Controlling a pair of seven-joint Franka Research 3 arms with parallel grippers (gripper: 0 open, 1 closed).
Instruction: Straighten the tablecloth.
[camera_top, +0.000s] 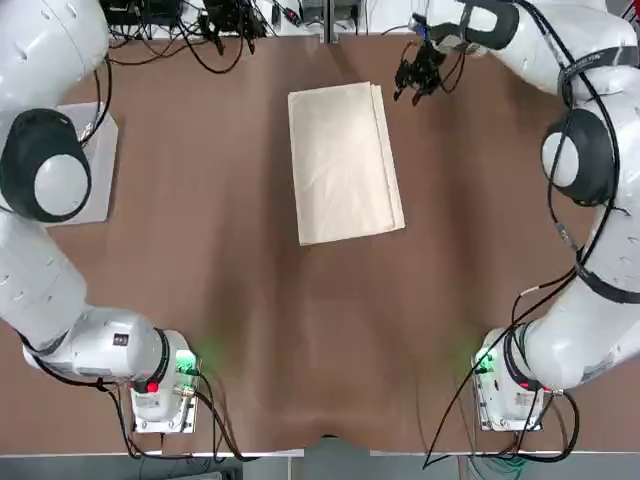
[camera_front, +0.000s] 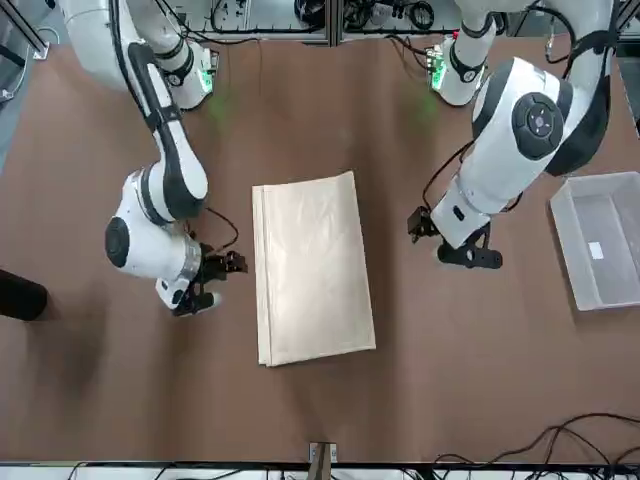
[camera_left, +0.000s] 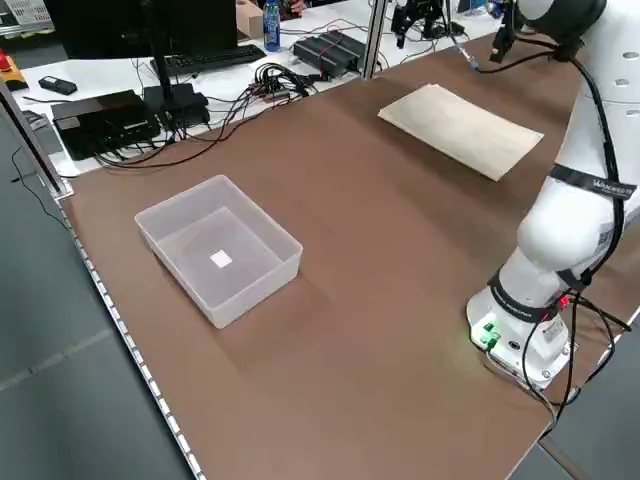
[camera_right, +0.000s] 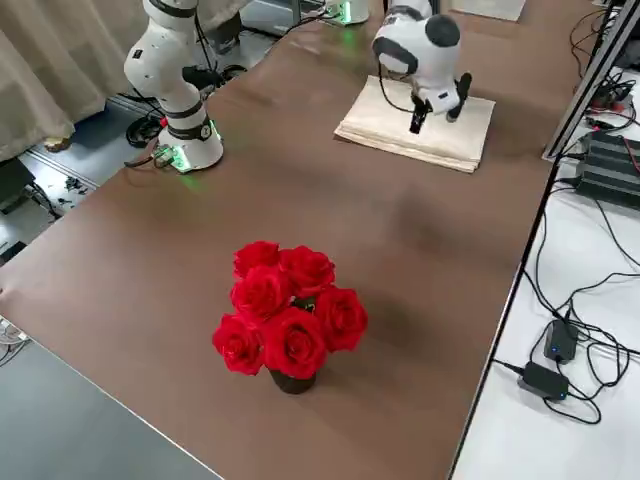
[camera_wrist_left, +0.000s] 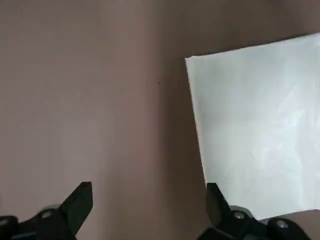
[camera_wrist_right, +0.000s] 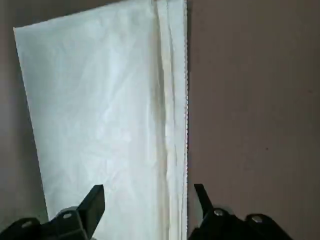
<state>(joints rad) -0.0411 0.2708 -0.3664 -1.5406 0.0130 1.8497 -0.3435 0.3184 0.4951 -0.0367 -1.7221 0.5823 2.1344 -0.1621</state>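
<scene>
The tablecloth (camera_top: 346, 164) lies flat on the brown surface (camera_top: 255, 350), folded into a narrow rectangle. It is positioned between my two arms, nearer the far edge of the surface than my bases. Its long sides run away from my bases at a slight tilt. Layered edges are exposed along the long side toward my right arm; light creases mark the top layer.

My left gripper (camera_front: 455, 238) is above the surface on the left side of the tablecloth, apart from it. Its jaws are open and hold nothing. My right gripper (camera_front: 215, 283) is above the surface on the right side of the tablecloth. Its jaws are also open, with nothing between the fingertips.

Outward on my left, a translucent plastic bin (camera_left: 220, 248) rests on the surface, with a white label (camera_left: 221, 259) on its floor. Outward on my right, a bunch of red roses (camera_right: 292, 310) stands in a dark pot (camera_right: 292, 382). Cables (camera_left: 255, 95) lie beyond the far edge.
</scene>
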